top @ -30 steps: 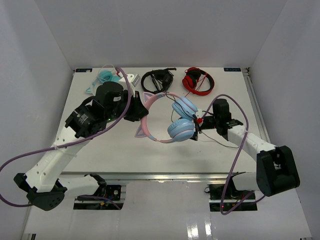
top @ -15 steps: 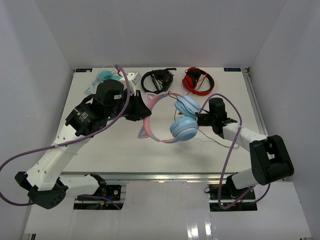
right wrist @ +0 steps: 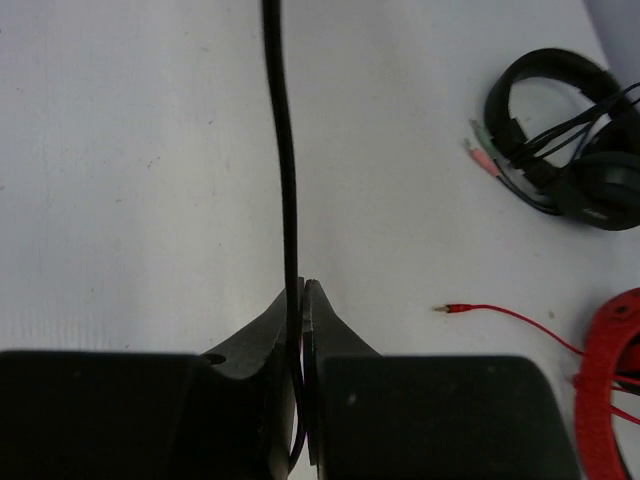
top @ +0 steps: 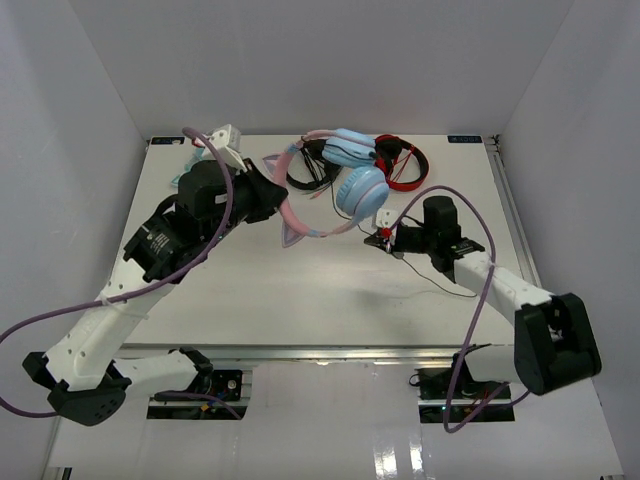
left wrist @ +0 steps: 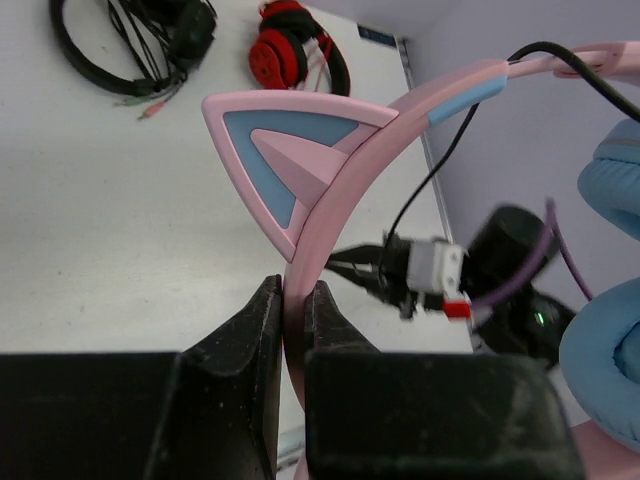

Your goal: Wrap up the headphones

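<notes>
the left tool (left wrist: 292, 290) is clamped on the pink band of the headphones (top: 362, 190), just below a cat ear (left wrist: 270, 150). it holds them up off the bench (top: 250, 290), with both blue earcups (top: 348, 150) hanging over the black headphones (top: 312, 172) and the red headphones (top: 408, 168) at the far side. the right tool (right wrist: 302, 292) is pinched shut on the thin black cable (right wrist: 287, 150), well above the bench, with a loose tail trailing behind it.

the likeliest failure is the cable itself - it sits in a very narrow pinch, and any sideways pull while winding could let it slide out. too much tension could instead strain the cable where it enters the earcup, or twist the band in the left tool's 2 fingers until it slips. the hanging earcups could also swing into the 2 sets below, and the tail could snag the red lead lying nearby.
</notes>
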Controlling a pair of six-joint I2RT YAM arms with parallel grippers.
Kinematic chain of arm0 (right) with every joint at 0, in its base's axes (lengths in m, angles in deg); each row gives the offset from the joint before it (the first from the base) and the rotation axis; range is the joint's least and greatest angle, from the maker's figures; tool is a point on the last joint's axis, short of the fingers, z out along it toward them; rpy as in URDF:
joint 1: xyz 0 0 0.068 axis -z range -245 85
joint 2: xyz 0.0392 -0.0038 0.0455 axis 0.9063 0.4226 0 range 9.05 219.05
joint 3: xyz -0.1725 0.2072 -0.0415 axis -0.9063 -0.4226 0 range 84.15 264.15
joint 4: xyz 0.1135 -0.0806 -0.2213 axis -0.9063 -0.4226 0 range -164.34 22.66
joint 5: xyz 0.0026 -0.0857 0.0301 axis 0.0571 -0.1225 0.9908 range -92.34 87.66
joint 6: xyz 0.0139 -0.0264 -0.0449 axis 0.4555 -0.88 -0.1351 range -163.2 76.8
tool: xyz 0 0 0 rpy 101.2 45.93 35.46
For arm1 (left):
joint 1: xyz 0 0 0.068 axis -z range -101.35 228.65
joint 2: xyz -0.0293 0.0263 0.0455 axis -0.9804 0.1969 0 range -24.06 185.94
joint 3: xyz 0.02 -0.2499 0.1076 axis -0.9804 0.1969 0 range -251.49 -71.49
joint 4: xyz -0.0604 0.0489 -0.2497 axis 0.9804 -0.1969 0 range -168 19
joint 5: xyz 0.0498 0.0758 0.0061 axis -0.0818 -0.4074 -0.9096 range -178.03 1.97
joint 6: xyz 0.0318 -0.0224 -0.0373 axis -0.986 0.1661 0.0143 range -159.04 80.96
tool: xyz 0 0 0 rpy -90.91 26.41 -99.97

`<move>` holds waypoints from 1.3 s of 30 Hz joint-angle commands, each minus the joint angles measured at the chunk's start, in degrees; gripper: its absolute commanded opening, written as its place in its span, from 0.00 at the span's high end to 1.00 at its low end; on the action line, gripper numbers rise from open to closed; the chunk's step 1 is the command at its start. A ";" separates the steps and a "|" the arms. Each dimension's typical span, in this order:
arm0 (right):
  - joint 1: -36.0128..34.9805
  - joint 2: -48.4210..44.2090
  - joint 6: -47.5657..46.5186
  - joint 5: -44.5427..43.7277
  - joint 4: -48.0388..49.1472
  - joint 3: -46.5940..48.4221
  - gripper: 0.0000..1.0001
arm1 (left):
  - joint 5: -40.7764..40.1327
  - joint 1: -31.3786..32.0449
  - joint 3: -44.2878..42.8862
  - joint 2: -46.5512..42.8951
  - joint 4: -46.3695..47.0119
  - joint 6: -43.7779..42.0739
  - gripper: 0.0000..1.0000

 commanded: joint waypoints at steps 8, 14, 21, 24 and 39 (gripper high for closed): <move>-10.83 -17.23 -1.62 -20.21 -18.68 3.18 0.92 | -30.21 -0.32 1.47 15.38 21.81 13.08 1.00; -12.54 -21.02 -4.71 -35.97 -22.40 10.41 0.92 | -33.27 -0.58 -0.02 24.66 20.10 1.86 1.00; -12.54 -18.99 -7.17 -43.66 -20.69 16.56 0.92 | -25.25 -0.58 9.89 25.46 20.07 -4.59 1.00; -12.54 -18.21 -7.68 -43.59 -19.62 16.67 0.92 | -20.43 -0.55 12.10 24.95 20.25 -5.89 1.00; -11.20 -12.36 -7.44 -38.34 -14.60 15.56 0.65 | 9.80 0.20 19.31 24.00 21.24 -22.82 1.00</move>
